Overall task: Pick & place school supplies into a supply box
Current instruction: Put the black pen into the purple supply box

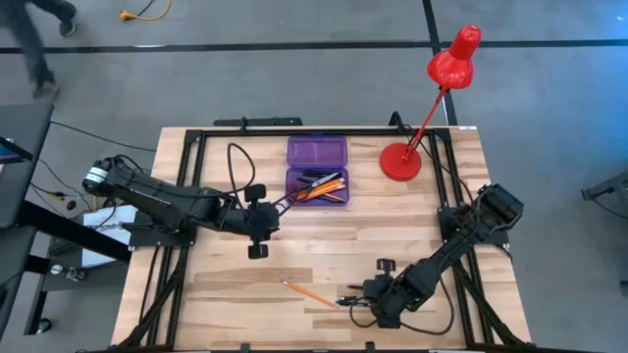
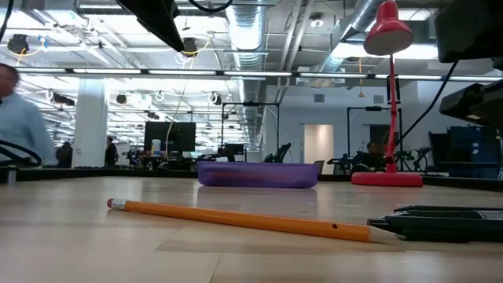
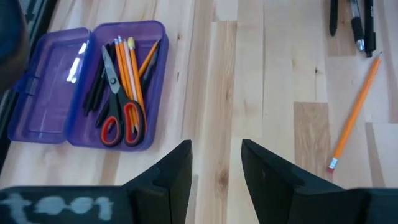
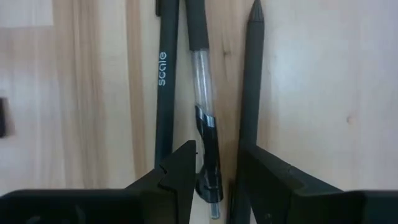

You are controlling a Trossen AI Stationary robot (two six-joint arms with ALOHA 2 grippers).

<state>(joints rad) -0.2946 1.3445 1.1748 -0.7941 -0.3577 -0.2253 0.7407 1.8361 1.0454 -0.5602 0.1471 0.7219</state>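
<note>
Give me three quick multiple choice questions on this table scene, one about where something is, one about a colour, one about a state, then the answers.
1. Where are the scissors?
A. inside the purple box
B. under the lamp
C. beside the loose pencil

2. What colour is the desk lamp?
A. blue
B. red
C. white

3. The box lid is:
A. shut
B. removed
C. hinged open

Answers: A, they lie among pencils in the tray; B, shade and base are red; C, the lid lies flat beside the tray.
</note>
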